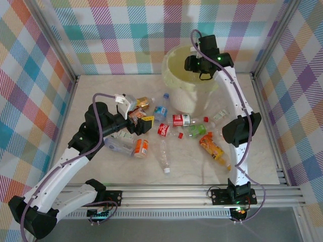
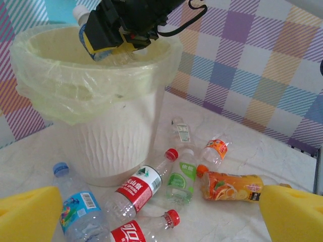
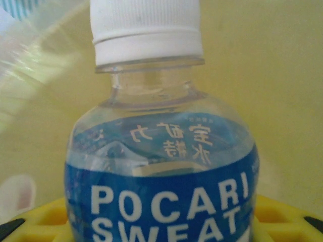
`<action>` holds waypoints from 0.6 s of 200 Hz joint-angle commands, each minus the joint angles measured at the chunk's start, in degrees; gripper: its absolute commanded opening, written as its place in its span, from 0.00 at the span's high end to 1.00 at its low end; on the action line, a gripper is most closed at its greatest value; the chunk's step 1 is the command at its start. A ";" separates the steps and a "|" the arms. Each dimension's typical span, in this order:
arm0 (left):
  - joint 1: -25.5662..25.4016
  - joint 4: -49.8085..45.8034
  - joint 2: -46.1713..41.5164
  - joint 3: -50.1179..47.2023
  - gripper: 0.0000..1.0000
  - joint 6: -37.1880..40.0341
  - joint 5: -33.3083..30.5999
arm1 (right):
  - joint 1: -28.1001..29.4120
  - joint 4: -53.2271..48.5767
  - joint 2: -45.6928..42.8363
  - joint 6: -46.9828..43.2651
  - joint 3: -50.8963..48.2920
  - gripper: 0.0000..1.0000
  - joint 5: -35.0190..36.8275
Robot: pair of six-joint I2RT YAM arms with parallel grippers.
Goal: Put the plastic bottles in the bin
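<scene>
one bin [image 1: 182, 97], 12 o'clock of table [image 1: 101, 88]. plastic bottles [image 1: 181, 120]: roughly eleven loose, 5 to 8 o'clock of bin, some overlapped. one pocari sweat bottle [image 3: 161, 176] over bin.

Pale marbled table [image 1: 101, 93] with bin [image 1: 187, 99] and perhaps ten scattered bottles [image 1: 180, 120].

Right wrist cam: Pocari Sweat bottle [image 3: 159, 166] cut by top and bottom edges, hides most of the yellow pads [image 3: 285, 214]; background blurred. Left wrist cam: that bottle mostly hidden behind the right hand [image 2: 113, 45], just white cap and some blue label visible. left hand [image 2: 161, 222] pads [image 2: 28, 214] cropped at bottom corners, red-label bottle [image 2: 133, 233] cropped at bottom edge; bin [image 2: 101, 126] interior hidden by its near wall.
</scene>
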 commanded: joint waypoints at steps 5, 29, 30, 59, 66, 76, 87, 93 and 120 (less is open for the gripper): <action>-0.68 -0.72 0.18 1.49 0.00 0.10 0.02 | -0.79 -5.05 2.41 2.20 3.87 0.54 -1.74; -0.68 -0.90 0.69 1.63 0.00 0.13 -0.07 | -1.36 -8.30 5.47 2.82 7.05 0.54 -1.84; -0.68 -0.90 0.66 1.62 0.00 0.11 -0.07 | -1.45 -8.46 5.66 2.86 7.18 0.54 -1.89; -0.67 -0.99 0.97 1.70 0.00 0.11 0.07 | -1.78 -9.97 7.66 3.04 8.01 0.54 -1.96; -0.68 -1.06 1.07 1.71 0.00 0.13 0.03 | -1.81 -10.16 7.93 3.19 8.00 0.54 -1.98; -0.68 -1.08 1.22 1.70 0.00 0.09 -0.02 | -1.92 -10.36 8.34 3.24 7.97 0.54 -2.11; -0.68 -1.08 1.45 1.76 0.00 -0.07 -0.06 | -1.98 -10.44 8.68 3.26 7.97 0.53 -2.15; -0.67 -1.14 1.56 1.88 0.00 -0.06 -0.10 | -2.06 -10.55 8.75 3.26 7.95 0.53 -2.06; -0.68 -1.59 2.50 2.64 0.00 -0.60 0.07 | -2.16 -10.53 8.93 3.35 7.94 0.47 -2.28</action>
